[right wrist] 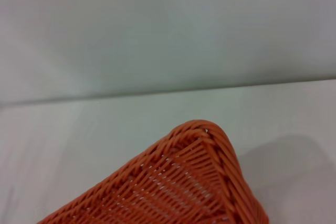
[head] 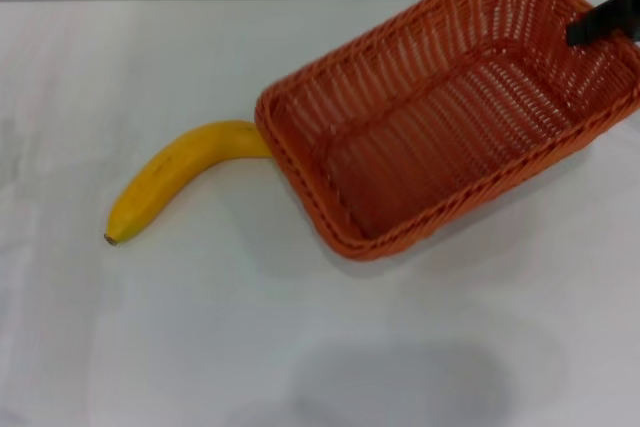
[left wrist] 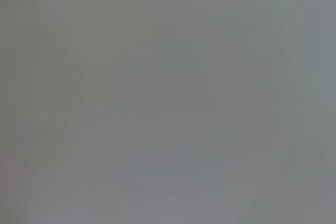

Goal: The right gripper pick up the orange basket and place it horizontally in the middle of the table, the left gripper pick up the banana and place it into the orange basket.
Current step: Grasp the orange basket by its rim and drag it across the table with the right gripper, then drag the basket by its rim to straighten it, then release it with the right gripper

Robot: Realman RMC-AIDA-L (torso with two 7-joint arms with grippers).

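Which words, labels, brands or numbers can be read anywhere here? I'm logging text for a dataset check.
None: no readable text in any view.
The orange basket, the banana and the table carry no writing.
The right gripper, at the basket's far right rim, shows no legible mark.
The left wrist view shows only plain grey.
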